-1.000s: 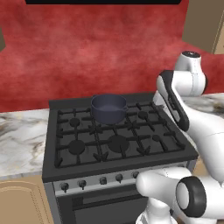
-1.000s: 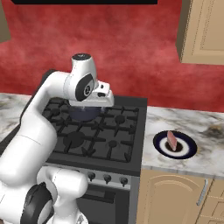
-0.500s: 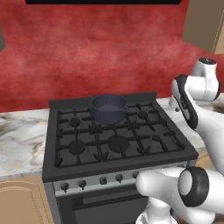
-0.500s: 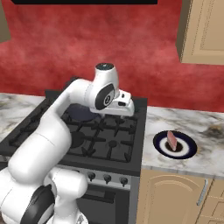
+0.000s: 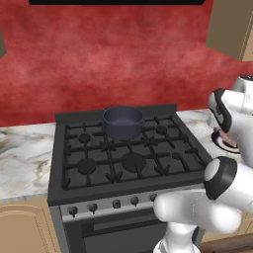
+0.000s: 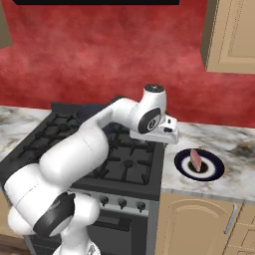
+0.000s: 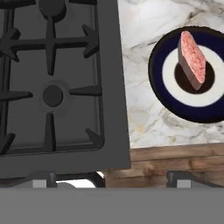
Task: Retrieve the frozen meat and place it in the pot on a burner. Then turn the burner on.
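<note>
Above the stove's right edge, the arm reaches for the plated meat.
Nearest in the hand view, the two-finger gripper has its jaws spread wide and empty, over the seam between the black cast-iron grate and the marbled counter. Just beyond lies the pink slab of frozen meat on a dark-rimmed white plate, off to one side of the jaws' line; a descent from here would likely miss it or clip the plate rim. Farthest, the small dark blue-grey metal pot waits on a rear burner-row grate; frozen meat may slip from a shallow grip during that carry.
</note>
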Tool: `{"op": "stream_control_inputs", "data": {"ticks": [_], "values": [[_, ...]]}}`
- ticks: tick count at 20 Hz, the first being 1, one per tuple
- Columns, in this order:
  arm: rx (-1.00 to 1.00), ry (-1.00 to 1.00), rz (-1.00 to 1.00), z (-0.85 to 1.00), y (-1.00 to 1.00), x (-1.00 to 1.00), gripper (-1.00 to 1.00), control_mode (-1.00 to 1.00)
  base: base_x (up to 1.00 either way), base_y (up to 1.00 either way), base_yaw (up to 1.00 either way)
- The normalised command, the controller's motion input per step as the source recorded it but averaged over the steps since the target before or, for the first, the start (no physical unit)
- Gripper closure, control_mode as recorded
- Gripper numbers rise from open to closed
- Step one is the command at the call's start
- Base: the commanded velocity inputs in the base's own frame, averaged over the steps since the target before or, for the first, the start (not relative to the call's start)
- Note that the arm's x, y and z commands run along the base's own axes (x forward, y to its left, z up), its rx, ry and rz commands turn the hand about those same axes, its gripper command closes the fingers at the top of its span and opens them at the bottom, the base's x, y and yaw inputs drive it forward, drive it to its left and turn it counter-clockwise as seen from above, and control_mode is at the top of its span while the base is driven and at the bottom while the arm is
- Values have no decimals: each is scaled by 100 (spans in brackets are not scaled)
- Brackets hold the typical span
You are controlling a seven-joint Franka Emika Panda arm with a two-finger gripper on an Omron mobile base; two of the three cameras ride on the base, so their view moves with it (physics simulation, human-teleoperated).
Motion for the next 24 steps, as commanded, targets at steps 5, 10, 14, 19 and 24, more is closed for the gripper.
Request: {"op": "stream_control_inputs", "data": {"ticks": [5, 10, 14, 19, 24], "values": [[0, 16, -1, -46, -82, 36, -100, -100, 0, 0, 0], [1, 2, 0, -25, -85, 33, -100, -100, 0, 0, 0], [2, 0, 0, -12, -58, 38, -100, -100, 0, 0, 0], [0, 0, 0, -27, -61, 49, -100, -100, 0, 0, 0], [0, 0, 0, -32, -44, 54, -100, -100, 0, 0, 0]]}}
